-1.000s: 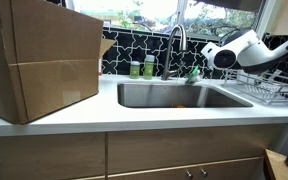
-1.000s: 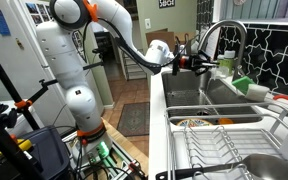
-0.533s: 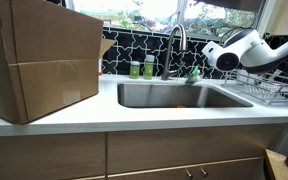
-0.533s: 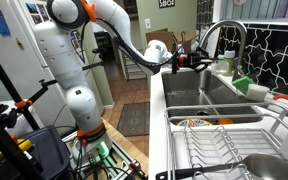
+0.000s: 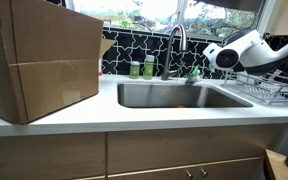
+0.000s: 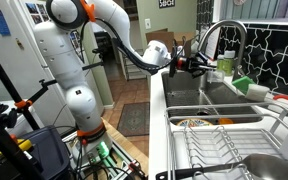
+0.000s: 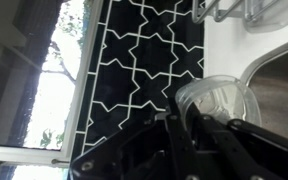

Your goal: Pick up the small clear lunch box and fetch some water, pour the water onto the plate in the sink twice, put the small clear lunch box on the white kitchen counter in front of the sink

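pick-up is judged done: the small clear lunch box (image 7: 219,98) is off the counter, clamped at its rim in the gripper (image 7: 192,124), whose fingers are closed tight on the thin plastic wall in the wrist view. in an exterior view the gripper (image 6: 188,62) is seen held out above the sink (image 6: 184,100), near the tall curved tap (image 6: 220,35); there the clear box can be made out at the fingers. in an exterior view the end of the arm (image 5: 239,48) is seen just beside the tap (image 5: 176,40), above the far right part of the sink (image 5: 144,95), with the fingers hidden behind the wrist body. the step in hand is judged to be the fetching of water, or the carry between tap and plate; which of the 2 cannot be told. whether water is in the box cannot be told, and no running stream can be made out at the spout. the plate is made out in the basin, but it cannot be told whether either of the 2 pours is done. the last step is plainly left: the box is not on the white kitchen counter (image 5: 134,118) in front of the sink, since it is in the grip.
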`<state>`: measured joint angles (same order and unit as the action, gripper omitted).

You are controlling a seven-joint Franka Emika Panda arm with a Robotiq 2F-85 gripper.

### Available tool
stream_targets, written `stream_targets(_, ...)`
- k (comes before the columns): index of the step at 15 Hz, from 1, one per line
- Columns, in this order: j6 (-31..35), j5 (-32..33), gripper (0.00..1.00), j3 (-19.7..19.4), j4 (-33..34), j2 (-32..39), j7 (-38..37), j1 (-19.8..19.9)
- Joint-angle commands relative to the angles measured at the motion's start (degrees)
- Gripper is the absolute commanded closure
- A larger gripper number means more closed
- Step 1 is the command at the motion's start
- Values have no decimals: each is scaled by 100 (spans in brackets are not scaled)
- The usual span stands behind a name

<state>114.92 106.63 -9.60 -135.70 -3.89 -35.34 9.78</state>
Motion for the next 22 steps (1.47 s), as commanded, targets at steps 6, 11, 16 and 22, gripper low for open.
stream_targets(6,1591,-2589,97,-292,168,-124,951,96)
stream_targets(11,1770,-3379,89,-263,267,-48,1138,119)
stream_targets(16,1669,-3953,97,-263,427,98,1140,114)
stream_targets(22,1736,-5657,97,-259,1038,686,1100,131)
